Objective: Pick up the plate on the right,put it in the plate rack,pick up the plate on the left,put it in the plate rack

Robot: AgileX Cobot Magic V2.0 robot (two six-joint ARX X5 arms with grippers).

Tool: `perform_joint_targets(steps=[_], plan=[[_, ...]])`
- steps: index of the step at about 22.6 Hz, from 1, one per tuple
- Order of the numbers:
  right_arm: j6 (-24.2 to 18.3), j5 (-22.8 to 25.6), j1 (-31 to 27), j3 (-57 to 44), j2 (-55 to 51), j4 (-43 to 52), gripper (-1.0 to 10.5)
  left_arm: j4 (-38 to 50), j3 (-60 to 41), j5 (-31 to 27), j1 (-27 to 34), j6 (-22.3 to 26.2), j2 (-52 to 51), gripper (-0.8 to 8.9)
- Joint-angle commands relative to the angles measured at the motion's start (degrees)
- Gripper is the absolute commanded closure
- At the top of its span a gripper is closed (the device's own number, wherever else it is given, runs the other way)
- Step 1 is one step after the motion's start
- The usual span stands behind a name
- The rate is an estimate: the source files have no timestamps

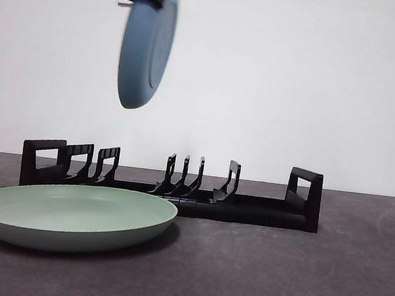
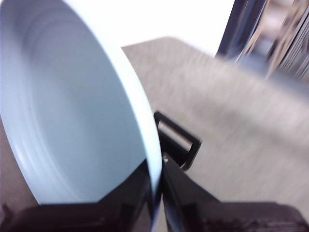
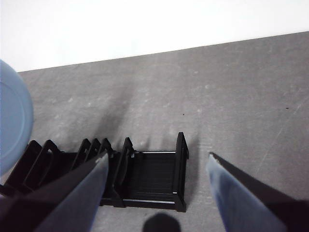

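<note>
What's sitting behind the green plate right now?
Behind the green plate stands the black plate rack, its slots empty. The plate's rim hides the rack's lower left base. The left gripper holds the blue plate high above that end.

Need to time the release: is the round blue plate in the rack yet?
Not yet. The round blue plate hangs on edge in the left gripper, above the long black plate rack.

The left wrist view is blurred by motion; the round pale blue plate is cut by its edges, and the black object behind is perhaps the rack's handle.
</note>
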Motion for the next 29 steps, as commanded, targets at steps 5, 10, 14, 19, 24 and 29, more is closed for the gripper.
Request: perform_joint_targets(steps=[5,10,14,19,24,29], plan=[[0.1,0.3,0.0,0.2,0.2,0.1,6.0,1.2,0.1,8.2,9.7,-6.0,2.1,8.23],[0.1,0.2,0.0,0.2,0.4,0.2,6.0,1.3,0.1,8.4,12.3,-5.8,3.9,8.23],[0.1,0.2,0.0,0.2,0.4,0.2,6.0,1.3,0.1,8.3,12.4,-5.3,5.9,8.23],[0.1,0.2,0.0,0.2,0.4,0.1,6.0,1.2,0.1,8.2,12.4,-4.2,9.4,8.23],[0.1,0.2,0.0,0.2,0.4,-0.1,6.0,0.4,0.1,8.1,12.4,-3.4,12.9,8.23],[0.1,0.2,0.0,0.2,0.4,-0.3,6.0,-4.3,0.1,4.3,12.2,-0.5,14.1,8.13]])
